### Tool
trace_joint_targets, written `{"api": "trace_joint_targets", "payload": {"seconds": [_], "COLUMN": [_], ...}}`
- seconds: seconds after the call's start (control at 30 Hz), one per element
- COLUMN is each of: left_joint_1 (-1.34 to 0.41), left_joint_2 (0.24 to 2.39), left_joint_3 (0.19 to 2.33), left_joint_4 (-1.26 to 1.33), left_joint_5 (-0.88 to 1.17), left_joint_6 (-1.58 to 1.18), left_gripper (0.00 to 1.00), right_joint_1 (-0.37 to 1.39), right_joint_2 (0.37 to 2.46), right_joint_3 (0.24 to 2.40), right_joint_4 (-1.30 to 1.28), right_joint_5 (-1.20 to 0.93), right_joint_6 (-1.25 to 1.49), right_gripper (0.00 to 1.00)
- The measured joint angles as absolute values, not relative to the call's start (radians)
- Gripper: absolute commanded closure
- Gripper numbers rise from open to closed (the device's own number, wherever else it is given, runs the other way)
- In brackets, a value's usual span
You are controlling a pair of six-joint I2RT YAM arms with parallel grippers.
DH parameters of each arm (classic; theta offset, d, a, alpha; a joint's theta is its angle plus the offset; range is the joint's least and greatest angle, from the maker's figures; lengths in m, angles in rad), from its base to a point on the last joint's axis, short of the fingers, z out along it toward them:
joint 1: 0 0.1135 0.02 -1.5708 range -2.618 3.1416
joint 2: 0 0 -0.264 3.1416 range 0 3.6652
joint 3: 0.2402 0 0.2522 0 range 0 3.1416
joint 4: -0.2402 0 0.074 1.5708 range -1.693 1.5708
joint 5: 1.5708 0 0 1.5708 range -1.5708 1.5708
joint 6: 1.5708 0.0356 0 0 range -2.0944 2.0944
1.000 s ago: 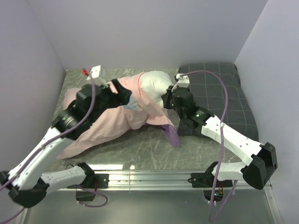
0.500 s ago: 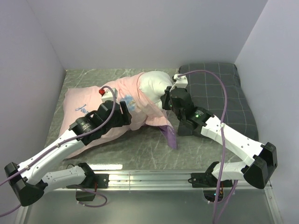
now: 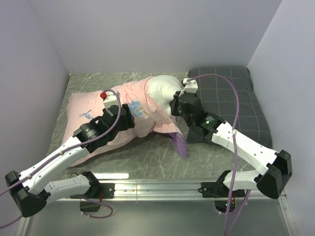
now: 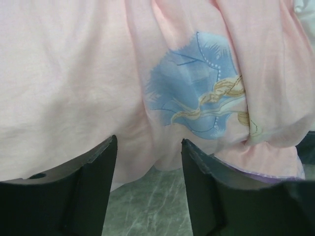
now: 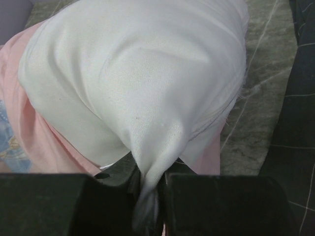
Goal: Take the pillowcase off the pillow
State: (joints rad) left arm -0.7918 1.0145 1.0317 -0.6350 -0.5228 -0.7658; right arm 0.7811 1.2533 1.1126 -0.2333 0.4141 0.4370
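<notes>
The pillowcase (image 3: 98, 123) lies turned mostly pale pink side out, bunched round the white pillow (image 3: 162, 88) and spread to the left; a purple flap (image 3: 179, 142) trails toward the front. The pillow's bare end bulges out at the back middle. My right gripper (image 3: 176, 105) is shut on a pinched corner of the pillow (image 5: 133, 73), fabric drawn down between its jaws (image 5: 150, 196). My left gripper (image 3: 129, 118) is open at the case's near edge. In the left wrist view its fingers (image 4: 93, 187) flank the pink fabric (image 4: 74, 88) with a blue print (image 4: 197, 93), without pinching it.
A dark grey checked pillow (image 3: 236, 103) fills the right back corner, close beside my right arm. Bare green marble table (image 3: 147, 152) shows in front of the pillowcase. Walls close in the left, back and right. A metal rail (image 3: 157, 187) runs along the near edge.
My left arm has come down from the left side to the pillowcase's front fold, its jaws narrowing. The case's left part now lies flat. The right gripper keeps its hold.
</notes>
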Motion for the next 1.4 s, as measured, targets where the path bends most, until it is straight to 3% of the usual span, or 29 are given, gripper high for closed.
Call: {"api": "trace_joint_targets", "payload": {"seconds": [0.23, 0.37, 0.57, 0.8, 1.03, 1.3, 1.4], "left_joint_1": [-0.792, -0.792, -0.703, -0.345, 0.113, 0.214, 0.204], "left_joint_2": [1.056, 1.084, 1.07, 1.0, 1.02, 1.033, 1.053], "left_joint_3": [1.032, 1.032, 1.071, 1.18, 1.224, 1.172, 1.142], "left_joint_4": [-0.603, -0.604, -0.646, -0.662, -0.659, -0.61, -0.601], "left_joint_5": [-0.529, -0.537, -0.553, -0.58, -0.304, -0.015, 0.044], "left_joint_6": [-0.754, -0.745, -0.713, -0.611, -0.575, -0.595, -0.567], "left_gripper": [0.72, 1.0, 0.99, 1.0, 1.0, 0.98, 0.84], "right_joint_1": [0.781, 0.781, 0.777, 0.627, 0.498, 0.498, 0.548], "right_joint_2": [1.253, 1.253, 1.253, 1.252, 1.214, 1.107, 1.103], "right_joint_3": [1.113, 1.114, 1.169, 1.277, 1.335, 1.139, 1.077], "right_joint_4": [-0.233, -0.235, -0.281, -0.346, -0.389, -0.359, -0.349], "right_joint_5": [0.414, 0.416, 0.42, 0.332, 0.167, 0.092, 0.144], "right_joint_6": [0.437, 0.435, 0.421, 0.432, 0.471, 0.483, 0.482], "right_gripper": [1.0, 1.0, 1.0, 1.0, 1.0, 1.0, 1.0]}}
